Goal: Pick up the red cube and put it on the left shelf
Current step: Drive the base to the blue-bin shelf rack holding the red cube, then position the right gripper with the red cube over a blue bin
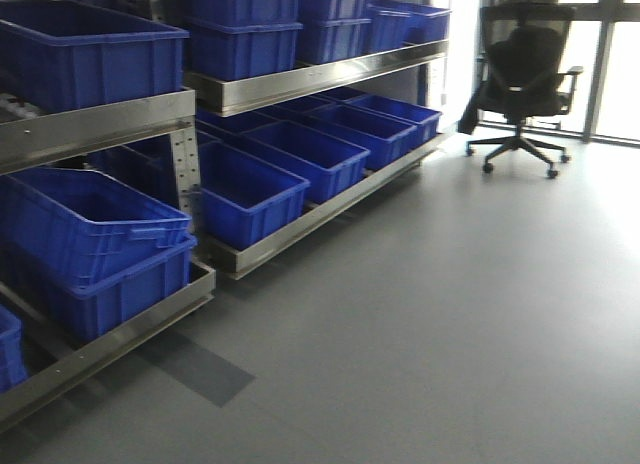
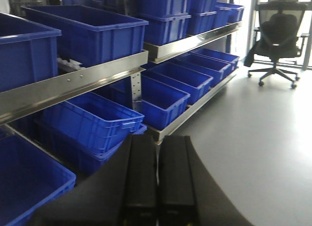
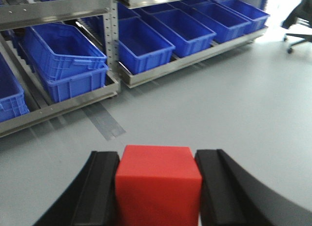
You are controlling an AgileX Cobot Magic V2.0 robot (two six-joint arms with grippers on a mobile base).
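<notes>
The red cube (image 3: 158,187) fills the bottom of the right wrist view, clamped between the two black fingers of my right gripper (image 3: 157,160), above the grey floor. My left gripper (image 2: 157,143) is shut with nothing between its black fingers, which lie side by side and point toward the shelf. The left shelf (image 1: 110,119) is a steel rack along the left side, loaded with blue bins (image 1: 100,239). Neither gripper appears in the exterior view.
Metal shelf rails (image 2: 73,82) carry rows of blue bins (image 3: 63,55) on two levels. A black office chair (image 1: 520,79) stands at the far right by bright windows. Grey floor (image 1: 450,314) stretches to the right of the rack. A darker floor patch (image 1: 200,369) lies near the shelf foot.
</notes>
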